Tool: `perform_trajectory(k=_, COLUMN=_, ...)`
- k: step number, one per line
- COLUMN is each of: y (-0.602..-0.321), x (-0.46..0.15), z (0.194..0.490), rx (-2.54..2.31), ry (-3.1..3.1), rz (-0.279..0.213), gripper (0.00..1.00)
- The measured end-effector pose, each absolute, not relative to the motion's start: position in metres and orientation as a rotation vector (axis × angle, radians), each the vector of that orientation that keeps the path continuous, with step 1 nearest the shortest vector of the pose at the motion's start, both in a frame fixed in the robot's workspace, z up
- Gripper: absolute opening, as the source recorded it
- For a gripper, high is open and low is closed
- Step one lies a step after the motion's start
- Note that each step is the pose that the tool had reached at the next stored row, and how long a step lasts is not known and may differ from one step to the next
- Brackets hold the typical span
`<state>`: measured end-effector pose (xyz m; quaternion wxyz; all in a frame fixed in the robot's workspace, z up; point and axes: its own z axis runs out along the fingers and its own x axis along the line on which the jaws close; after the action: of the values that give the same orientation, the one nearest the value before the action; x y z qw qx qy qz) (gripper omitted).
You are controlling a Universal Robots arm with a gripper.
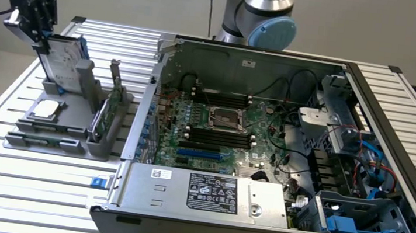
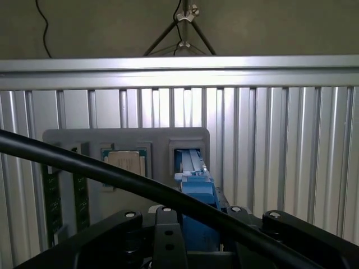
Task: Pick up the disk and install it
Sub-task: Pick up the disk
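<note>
**Item: disk, at the stand.**

- Disk [image 1: 64, 60]: stands on edge in the rear slot of the grey stand [image 1: 99, 145], leaning slightly, label face and blue rail showing. Its upper end is free above the stand, which leaves an edge to grasp. The lower end is hidden behind the stand's post, so seated or just raised cannot be told.
- Tool [image 1: 42, 39]: above the stand's rear, clamped on the disk's upper edge. In the wrist view the blue rail runs between the fingers.
- Chip [image 1: 46, 108]: flat in the stand's front recess, untouched.
- Card [image 1: 114, 91]: upright in the stand's side slot.
- Case [image 1: 258, 231]: lies open beside the stand, on the same counter [image 1: 19, 189]. No disk is fitted there by the tool yet.
</note>
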<state>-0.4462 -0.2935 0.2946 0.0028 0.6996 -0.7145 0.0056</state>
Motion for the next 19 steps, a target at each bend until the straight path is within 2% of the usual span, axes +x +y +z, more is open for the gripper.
perform_trajectory(k=11, y=-0.294, x=-0.446, z=0.312, rx=2.194, ry=-2.241, rz=0.018, gripper=0.33)
perform_trajectory(k=19, y=-0.294, x=-0.446, z=0.341, rx=2.194, ry=-2.241, rz=0.018, gripper=0.33)
